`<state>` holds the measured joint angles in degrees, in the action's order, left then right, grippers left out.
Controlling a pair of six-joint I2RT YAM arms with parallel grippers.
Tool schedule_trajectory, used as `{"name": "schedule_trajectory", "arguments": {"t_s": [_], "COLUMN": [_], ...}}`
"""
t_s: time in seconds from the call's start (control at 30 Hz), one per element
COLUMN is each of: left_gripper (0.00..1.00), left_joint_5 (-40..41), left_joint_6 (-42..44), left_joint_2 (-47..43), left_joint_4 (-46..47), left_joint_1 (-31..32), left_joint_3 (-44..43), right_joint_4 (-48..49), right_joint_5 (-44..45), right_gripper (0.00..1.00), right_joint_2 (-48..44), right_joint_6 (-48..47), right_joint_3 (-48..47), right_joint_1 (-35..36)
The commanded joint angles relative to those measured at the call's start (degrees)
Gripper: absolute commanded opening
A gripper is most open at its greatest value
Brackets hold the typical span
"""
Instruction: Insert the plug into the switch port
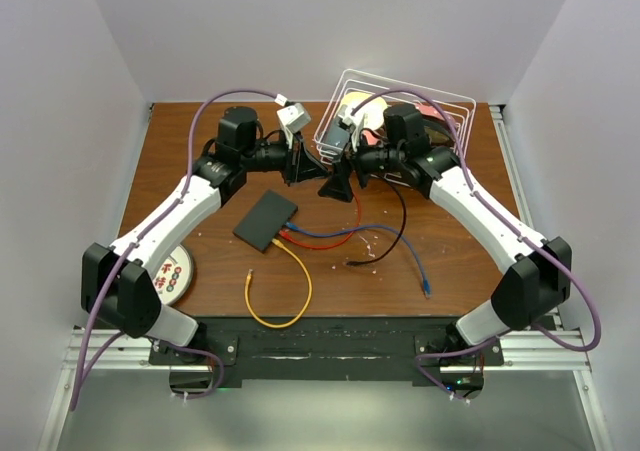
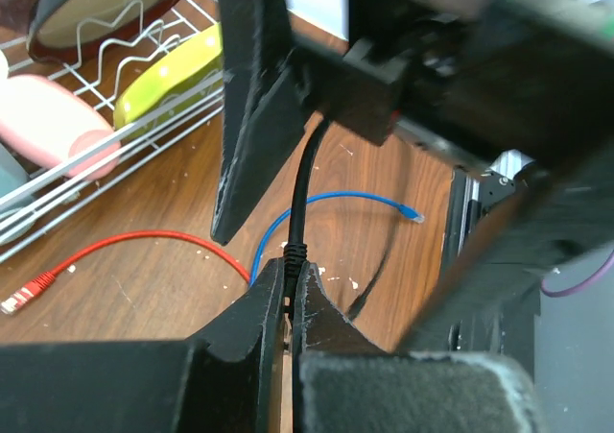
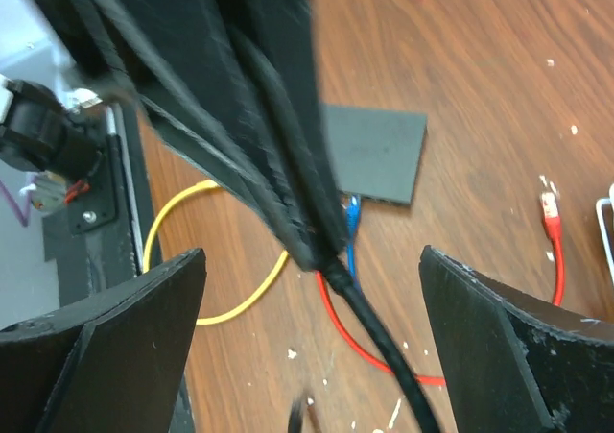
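Note:
My left gripper [image 2: 289, 284] is shut on the plug end of a black cable [image 2: 305, 179]; only the plug's ribbed boot [image 2: 294, 253] shows above the jaw tips. It hangs above the table, near the wire basket. The right gripper [image 3: 312, 327] is open, its fingers [image 3: 125, 342] either side of the left gripper's tips and the black cable [image 3: 384, 342], touching neither. The switch [image 1: 266, 219] lies flat on the table in front of and below both grippers [image 1: 325, 176]. It also shows in the right wrist view as the switch [image 3: 374, 150]. Red, blue and yellow cables run from its near edge.
A white wire basket [image 1: 400, 101] with dishes stands at the back right, close behind the grippers. A loose red plug [image 3: 549, 207] and a loose blue plug [image 1: 427, 289] lie on the wood. A round patterned disc [image 1: 170, 271] sits at the front left.

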<state>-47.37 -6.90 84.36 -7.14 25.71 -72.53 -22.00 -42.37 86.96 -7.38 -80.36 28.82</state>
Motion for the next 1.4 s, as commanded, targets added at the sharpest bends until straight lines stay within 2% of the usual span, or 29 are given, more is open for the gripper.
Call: {"name": "schedule_trajectory", "arguments": {"t_s": [0.0, 0.07, 0.17, 0.2, 0.23, 0.3, 0.33, 0.4, 0.5, 0.6, 0.63, 0.7, 0.83, 0.97, 1.17, 1.27, 1.37], "left_gripper": [0.0, 0.0, 0.0, 0.0, 0.0, 0.0, 0.0, 0.0, 0.1, 0.41, 0.56, 0.72, 0.85, 0.9, 0.9, 0.88, 0.8], "left_joint_5": [-1.9, -1.9, -2.0, -2.3, -2.5, -2.4, -2.0, -1.2, 3.7, 9.0, 12.9, 16.2, 14.2, 9.6, -0.8, -5.3, -7.1], "left_joint_6": [0.9, 0.9, 0.7, 0.7, 0.6, 0.5, 0.5, 0.5, 0.0, -1.1, -2.5, -4.3, -9.7, -10.8, -12.6, -13.1, -13.4], "left_joint_2": [-2.9, -2.9, -2.6, -2.7, -2.7, -2.8, -2.8, -3.1, -3.8, -5.3, -5.7, -6.8, -9.7, -13.7, -15.0, -14.8, -14.4], "left_joint_4": [2.0, 2.2, 2.2, 2.3, 2.4, 2.4, 2.4, 2.7, 3.5, 6.2, 6.3, 10.5, 16.8, 25.7, 33.1, 36.3, 36.5], "left_joint_1": [0.3, 0.3, 0.3, 0.3, 0.3, 0.3, 0.3, 0.3, 0.2, -0.3, -0.7, -2.5, -7.2, -8.7, -8.7, -8.6, -8.0], "left_joint_3": [-0.9, -1.1, -1.4, -1.3, -1.3, -1.1, -0.9, -0.4, 0.6, 3.4, 4.6, 6.0, 11.7, 15.9, 18.4, 19.2, 19.4], "right_joint_4": [-3.9, -4.5, -4.0, -3.2, -2.3, 0.0, 1.3, 3.1, 4.9, 4.9, 4.8, 4.9, 5.0, 4.1, 0.4, 0.0, 0.3], "right_joint_5": [4.2, 5.0, 7.2, 8.6, 9.0, 10.3, 10.6, 11.6, 12.1, 11.6, 11.4, 11.1, 6.3, -2.4, -8.0, -8.1, -8.3], "right_gripper": [0.92, 0.86, 0.56, 0.43, 0.21, 0.03, 0.0, 0.0, 0.0, 0.0, 0.0, 0.0, 0.0, 0.0, 0.0, 0.0, 0.0], "right_joint_2": [0.0, -0.1, -0.4, -0.5, -0.9, -1.4, -1.9, -2.1, -1.9, -0.7, -0.4, 0.1, -0.8, -2.8, -3.9, -4.4, -5.1], "right_joint_6": [-2.7, -3.1, -2.0, -1.2, -0.4, 1.5, 2.2, 3.5, 5.0, 5.3, 5.3, 5.1, 1.6, -1.8, -4.6, -4.7, -4.4], "right_joint_3": [-2.9, -2.8, -2.8, -2.6, -2.2, -0.9, -0.2, 1.2, 2.2, 1.6, 1.3, 1.3, 2.0, 2.5, 1.3, 1.3, 1.4], "right_joint_1": [0.4, 0.7, 0.9, 0.9, 0.9, 0.9, 0.9, 0.8, 0.9, 0.8, 0.7, 0.6, 0.1, 0.1, 0.0, 0.0, 0.0]}}
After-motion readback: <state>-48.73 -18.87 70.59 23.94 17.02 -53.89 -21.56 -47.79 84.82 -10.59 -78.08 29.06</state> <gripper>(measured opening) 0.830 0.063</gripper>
